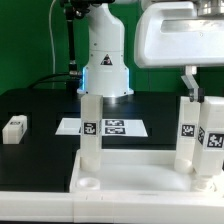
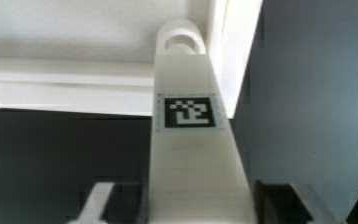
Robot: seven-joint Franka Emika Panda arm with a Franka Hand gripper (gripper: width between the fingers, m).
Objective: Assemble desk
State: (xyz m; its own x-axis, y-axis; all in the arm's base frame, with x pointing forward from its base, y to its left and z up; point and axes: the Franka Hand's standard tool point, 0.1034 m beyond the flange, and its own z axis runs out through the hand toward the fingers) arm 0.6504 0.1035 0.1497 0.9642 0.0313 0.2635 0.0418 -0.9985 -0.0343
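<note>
The desk lies in parts across the lower part of the exterior view. There is one tabletop panel point(image 1: 130, 185), white and rimmed, filling the bottom of the frame and running off its bottom and right edges. There are four legs. Three stand upright on the panel: the left leg point(image 1: 90, 125) at the rear corner on the exterior view's left, and at the right edge of the frame the second right leg point(image 1: 187, 135) with the front right leg point(image 1: 212, 140) just beside it. The fourth, the loose leg point(image 1: 14, 128), lies on its side on the black table point(image 1: 40, 105) at the middle left, well apart from the panel.

The gripper point(image 1: 197, 92) comes down from the upper right onto the top of the front right leg. In the wrist view its fingers point(image 2: 101, 205) sit on either side of that leg point(image 2: 194, 150), clenched around it.

The panel's raised rim frames a bare floor between the left leg and the two right ones. One round socket point(image 1: 88, 183) in the near left corner stands open. Open black table lies between the loose leg and the marker board point(image 1: 105, 127), which lies flat behind the panel, in front of the robot base point(image 1: 105, 55).

Each upright leg bears at least one black-and-white square marker point(image 2: 190, 112). The marker board carries several of these.
</note>
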